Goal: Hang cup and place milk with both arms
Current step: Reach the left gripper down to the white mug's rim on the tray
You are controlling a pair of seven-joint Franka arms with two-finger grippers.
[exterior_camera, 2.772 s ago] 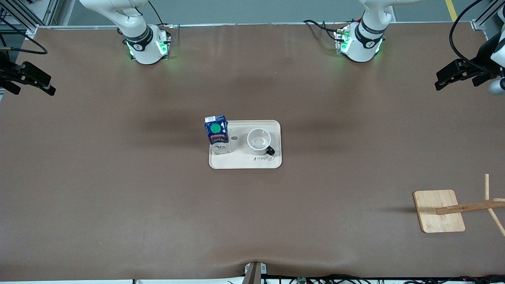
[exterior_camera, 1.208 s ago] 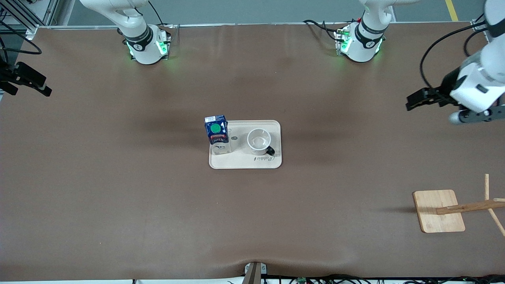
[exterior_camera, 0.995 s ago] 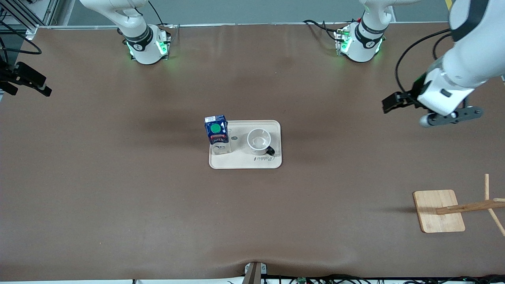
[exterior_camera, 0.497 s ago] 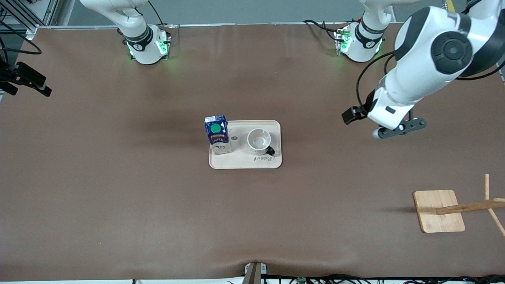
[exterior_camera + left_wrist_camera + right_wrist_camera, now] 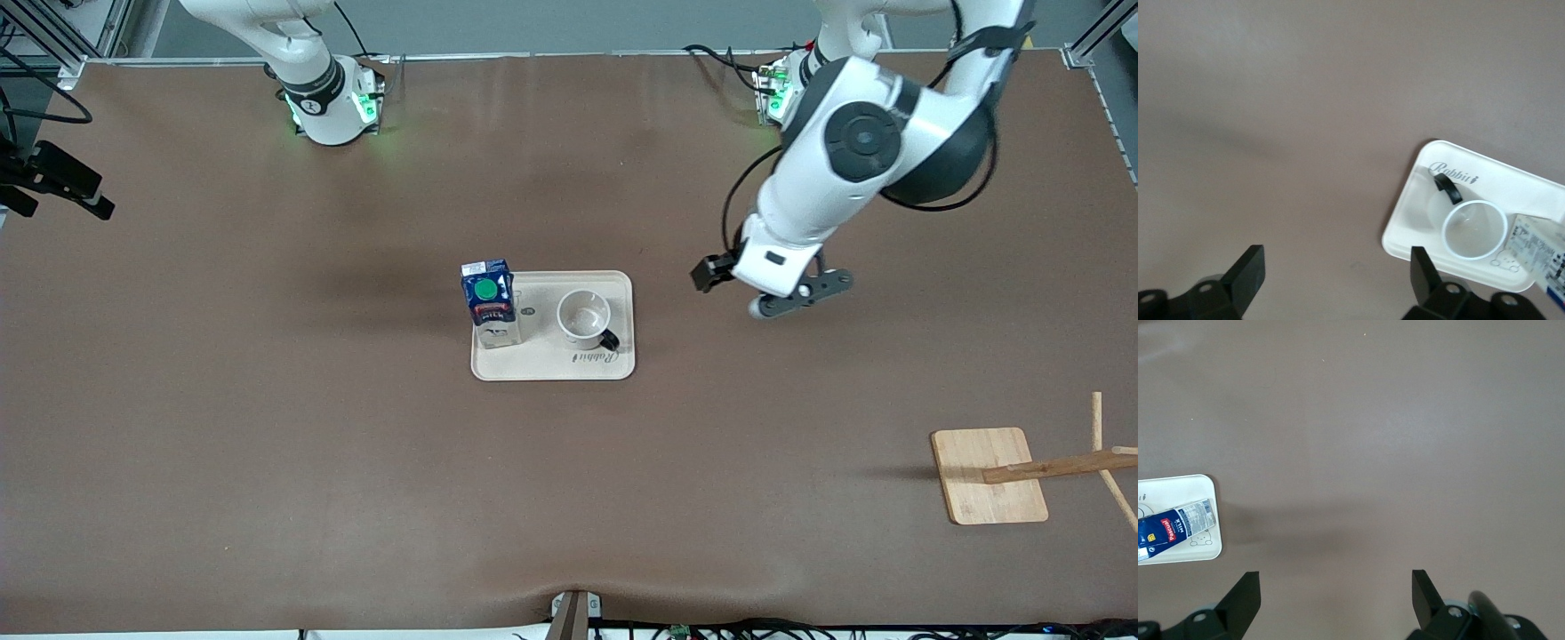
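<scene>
Two arms in the front view. The left gripper (image 5: 709,272) hangs over bare table beside the tray (image 5: 552,366), toward the left arm's end; can't tell its fingers from here. The right gripper (image 5: 62,182) waits at the table edge at the right arm's end. The cup (image 5: 584,319) and the milk (image 5: 488,302) both stand upright on the tray, milk toward the right arm's end. A wooden cup stand (image 5: 996,473) sits nearer the camera at the left arm's end.

Left wrist view: fingers (image 5: 1248,272) spread wide, nothing between them, cup (image 5: 1471,227) and tray (image 5: 1405,227) off to one side.

Right wrist view: fingers (image 5: 1245,597) also wide apart and empty over bare table, milk (image 5: 1175,528) lies at the picture's edge.
</scene>
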